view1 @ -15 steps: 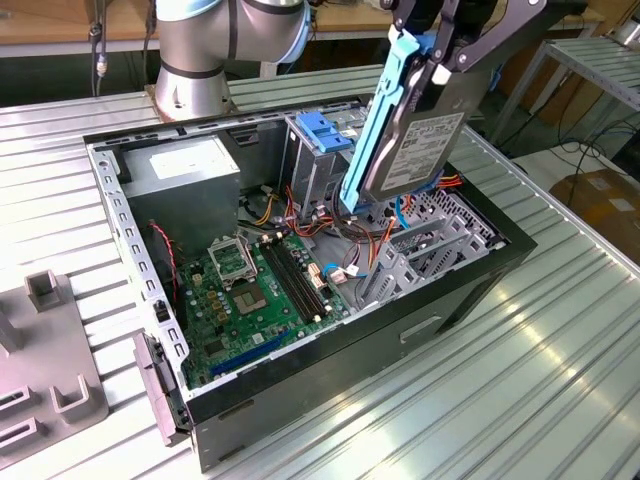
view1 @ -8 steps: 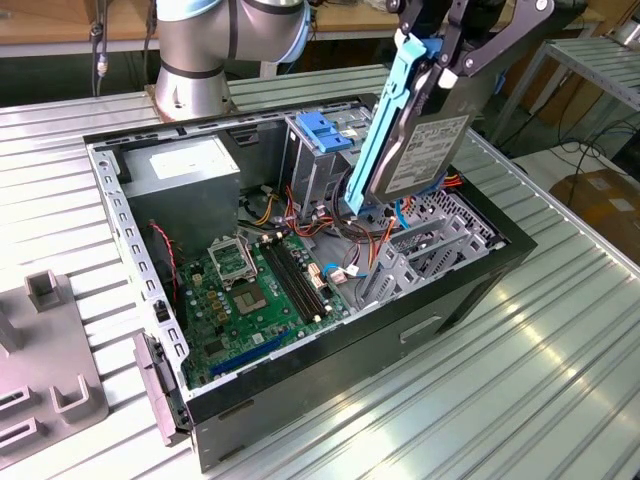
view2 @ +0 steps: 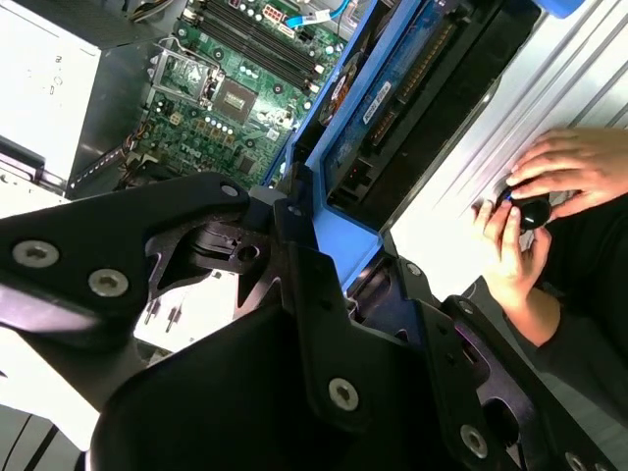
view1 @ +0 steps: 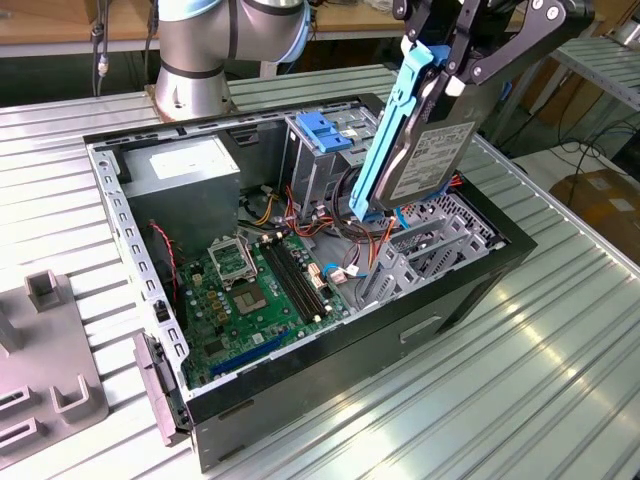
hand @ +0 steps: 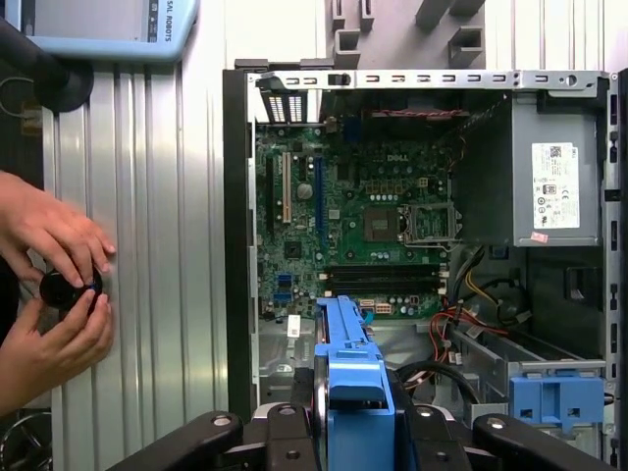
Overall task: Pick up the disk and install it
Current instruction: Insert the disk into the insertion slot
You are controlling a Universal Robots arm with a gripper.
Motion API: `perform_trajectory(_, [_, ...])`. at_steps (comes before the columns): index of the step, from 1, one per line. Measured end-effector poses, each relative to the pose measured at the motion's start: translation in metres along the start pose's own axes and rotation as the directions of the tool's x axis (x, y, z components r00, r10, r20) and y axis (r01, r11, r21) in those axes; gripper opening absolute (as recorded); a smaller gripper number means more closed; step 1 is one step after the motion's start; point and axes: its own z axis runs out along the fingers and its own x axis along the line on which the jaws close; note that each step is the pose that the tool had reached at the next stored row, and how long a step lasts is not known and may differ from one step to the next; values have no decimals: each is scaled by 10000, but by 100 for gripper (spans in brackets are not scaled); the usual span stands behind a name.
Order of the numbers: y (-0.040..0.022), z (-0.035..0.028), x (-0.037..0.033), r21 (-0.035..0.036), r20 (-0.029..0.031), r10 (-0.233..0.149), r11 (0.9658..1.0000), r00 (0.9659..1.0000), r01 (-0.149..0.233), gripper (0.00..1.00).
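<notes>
The disk (view1: 428, 160), a grey metal drive with a white label in a light blue carrier, hangs tilted on edge above the open computer case (view1: 330, 370), on the exterior view's right side of it. My gripper (view1: 440, 72) is shut on the disk's upper end. The disk's lower end reaches down near the cables beside the metal drive cage (view1: 318, 165). In the first wrist view the blue carrier (hand: 351, 378) runs out from between my black fingers (hand: 285, 432). The second wrist view has the disk's circuit-board side (view2: 397, 103) over the motherboard.
Inside the case lie a green motherboard (view1: 250, 290) and a grey power supply (view1: 185, 165); a blue handle (view1: 322, 130) tops the drive cage. A person's hands (hand: 54, 280) hold a small black knob on the ribbed table beside the case. A grey fixture (view1: 50, 380) stands at the exterior view's left.
</notes>
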Motion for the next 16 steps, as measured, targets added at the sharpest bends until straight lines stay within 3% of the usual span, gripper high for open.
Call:
perform_trajectory(11, [-3,0,2,-1,-2,0,10000,10000,0,37])
perform_trajectory(16, [-67,24,31,0,-4,0,10000,10000,0,37])
